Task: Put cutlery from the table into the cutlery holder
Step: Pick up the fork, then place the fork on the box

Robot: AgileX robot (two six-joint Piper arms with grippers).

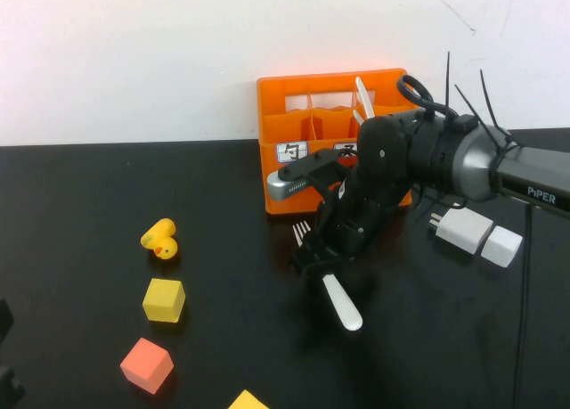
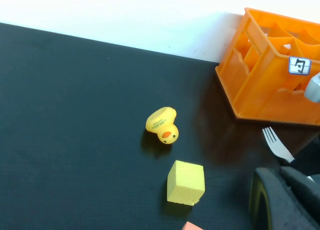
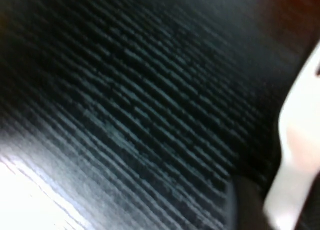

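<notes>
Nearest, the left tool (image 1: pixel 7 360) sits parked at the bench (image 1: pixel 80 186) edge; its state I cannot tell. The right tool (image 1: pixel 313 253) is down over the fork (image 1: pixel 343 304), grip hidden. One knife (image 1: pixel 361 97) already stands in the holder (image 1: pixel 289 102).

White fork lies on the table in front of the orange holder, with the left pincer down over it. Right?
Wrong arm: the high view shows the right pincer over the fork, in front of the orange holder. The left pincer sits at the table's near left edge.

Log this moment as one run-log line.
right gripper: down over fork on table | left gripper: parked, near-left edge | cutlery holder: one knife inside
</notes>
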